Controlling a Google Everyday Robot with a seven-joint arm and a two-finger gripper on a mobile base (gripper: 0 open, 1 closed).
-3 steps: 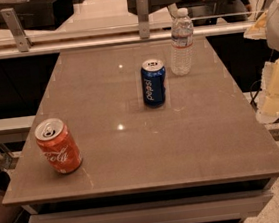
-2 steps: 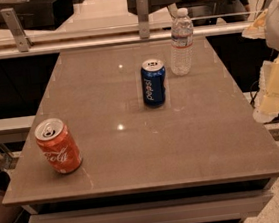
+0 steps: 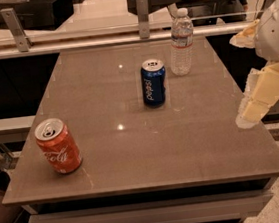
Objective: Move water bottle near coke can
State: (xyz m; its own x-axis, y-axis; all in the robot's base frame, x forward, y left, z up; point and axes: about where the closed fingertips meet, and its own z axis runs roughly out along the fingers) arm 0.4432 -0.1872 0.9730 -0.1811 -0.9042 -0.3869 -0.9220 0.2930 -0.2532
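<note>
The water bottle (image 3: 181, 42) is clear ribbed plastic with a white cap. It stands upright at the far right of the table (image 3: 132, 134). The coke can (image 3: 58, 146) is red-orange and stands upright at the near left corner, far from the bottle. My gripper (image 3: 260, 99), with pale yellow pads, hangs at the table's right edge. It is to the right of and nearer than the bottle, touches nothing and holds nothing.
A blue Pepsi can (image 3: 153, 82) stands near the table's middle, just left of and in front of the bottle. A railing with metal posts (image 3: 142, 13) runs behind the far edge. A dark bin (image 3: 0, 192) sits on the floor at the lower left.
My gripper has shifted slightly left toward the table's right edge. The bottle and both cans have not moved.
</note>
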